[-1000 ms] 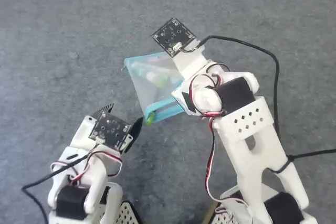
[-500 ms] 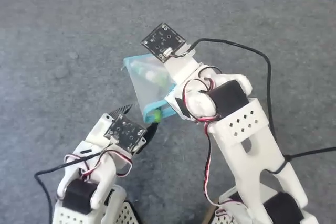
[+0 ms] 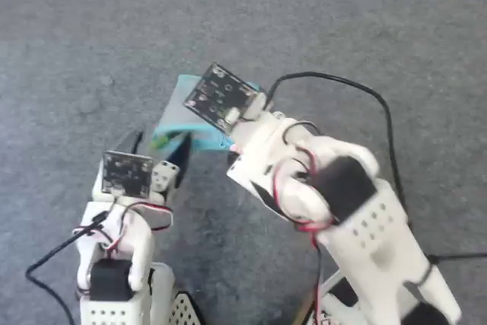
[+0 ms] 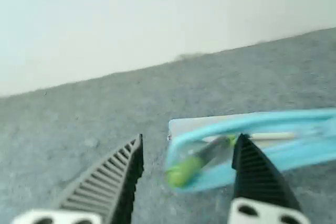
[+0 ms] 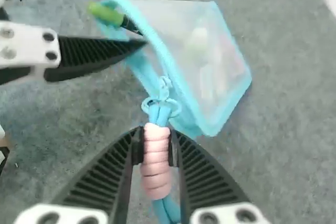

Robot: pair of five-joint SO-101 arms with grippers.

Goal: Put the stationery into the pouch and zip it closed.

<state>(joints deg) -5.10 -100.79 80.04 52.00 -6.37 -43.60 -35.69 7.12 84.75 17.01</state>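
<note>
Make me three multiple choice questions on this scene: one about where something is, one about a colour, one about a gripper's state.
1. Where is the green pen tip?
A. poking out of the pouch
B. lying loose, apart from it
C. beside an arm's base
2. What colour is the zipper pull?
A. yellow
B. pink
C. black
3. The left gripper is:
A. shut on the pouch
B. shut on nothing
C. open
Answers: 1 A, it sticks out at the pouch's end; 2 B, the right gripper is shut on the pink pull; 3 C, its fingers stand apart.
</note>
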